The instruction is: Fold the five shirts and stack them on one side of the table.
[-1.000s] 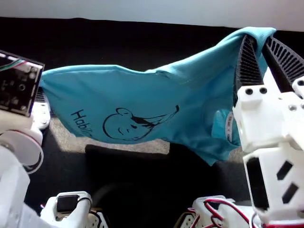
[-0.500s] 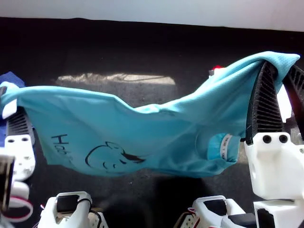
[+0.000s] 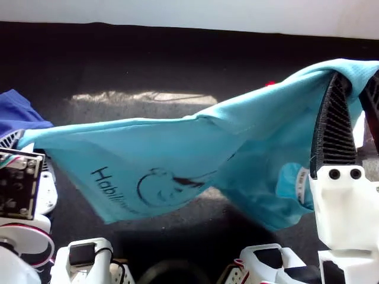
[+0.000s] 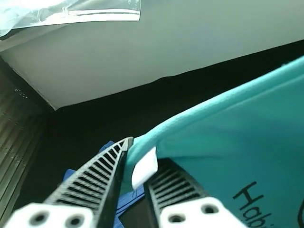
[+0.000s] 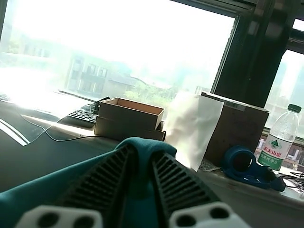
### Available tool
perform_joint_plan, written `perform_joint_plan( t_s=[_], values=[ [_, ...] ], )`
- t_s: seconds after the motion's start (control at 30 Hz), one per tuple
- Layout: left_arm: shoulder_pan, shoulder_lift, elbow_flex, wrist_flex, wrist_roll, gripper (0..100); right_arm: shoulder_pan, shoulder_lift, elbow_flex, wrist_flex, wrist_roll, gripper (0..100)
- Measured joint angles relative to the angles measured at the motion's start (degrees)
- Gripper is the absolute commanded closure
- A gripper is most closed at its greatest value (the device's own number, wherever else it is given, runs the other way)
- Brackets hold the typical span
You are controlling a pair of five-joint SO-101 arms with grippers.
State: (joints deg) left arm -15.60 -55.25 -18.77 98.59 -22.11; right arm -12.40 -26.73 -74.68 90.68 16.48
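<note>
Above the dark worktop (image 3: 177,59), the teal shirt (image 3: 177,154) hangs stretched out, the left jaws clamped on one end and the right jaws clamped on the other. Blue cloth (image 3: 16,115), perhaps another shirt, lies near the left jaws.

A cardboard box (image 5: 129,119) and water bottle (image 5: 279,140) stand by the window (image 5: 118,47).

The turquoise shirt (image 3: 177,154) hangs stretched over the black table (image 3: 148,65). The left gripper (image 3: 18,142) pinches its corner at 9 o'clock, and the right gripper (image 3: 355,77) pinches it at 3 o'clock. A blue shirt (image 3: 15,112) lies at 9 o'clock.
</note>
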Motion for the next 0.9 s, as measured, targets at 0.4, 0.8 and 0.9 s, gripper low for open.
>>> perform_joint_plan(
  t_s=[0.4,0.8,0.9],
  values=[
    [0.00,-9.41,4.75,-2.20,0.00,99,0.00,-5.01,-0.09,1.49,0.18,99.2],
    [0.00,-9.67,4.13,-2.64,0.00,99,0.00,-7.82,7.91,-0.26,0.18,99.2],
    [-0.09,-8.44,8.26,-4.84,0.00,99,-0.09,-7.82,15.38,-4.57,0.18,99.2]
  ],
)
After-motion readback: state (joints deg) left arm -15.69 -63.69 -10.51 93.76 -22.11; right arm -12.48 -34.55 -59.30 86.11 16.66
